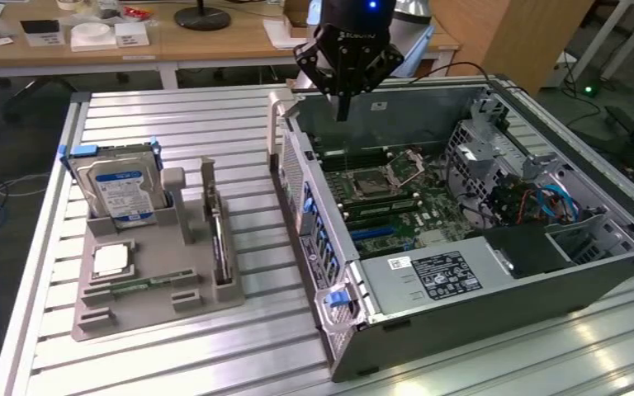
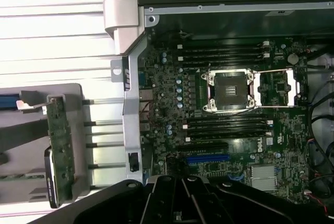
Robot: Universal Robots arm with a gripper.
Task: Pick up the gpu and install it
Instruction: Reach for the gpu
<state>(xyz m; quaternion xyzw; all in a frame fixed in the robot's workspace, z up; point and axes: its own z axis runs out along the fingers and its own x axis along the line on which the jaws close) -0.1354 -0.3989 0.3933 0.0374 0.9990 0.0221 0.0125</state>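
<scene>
So the tool (image 1: 343,111) is hanging up over the far end of the open PC case (image 1: 295,165), fingers pinched together with nothing between them. It's well apart from the gpu (image 1: 220,241), which hasn't been picked up.

The gpu is standing on edge in a slot of the grey holder (image 1: 152,307), on the side nearest the case. From the exterior view it's just a thin dark sliver. The wrist view catches it from above as a narrow strip of board (image 2: 60,148) just beside the case's metal edge.

Same holder also has a hard drive (image 1: 125,186) with a blue and white label standing upright at the back. A small square CPU chip (image 1: 111,260) lies flat in front of it. The whole holder sits on the slatted aluminium bench (image 1: 163,124), on the exterior view's left of the case.

The case is on its side with the panel off, so the motherboard (image 1: 389,198) is in full view. The CPU socket (image 2: 229,91) has its silver frame flipped open and there are rows of dark memory slots on either side of it. There's a blue expansion slot (image 2: 207,157) further along the board, with nothing plugged into it. The power supply (image 1: 428,276) with its white sticker fills the near corner of the case in the exterior view.
</scene>
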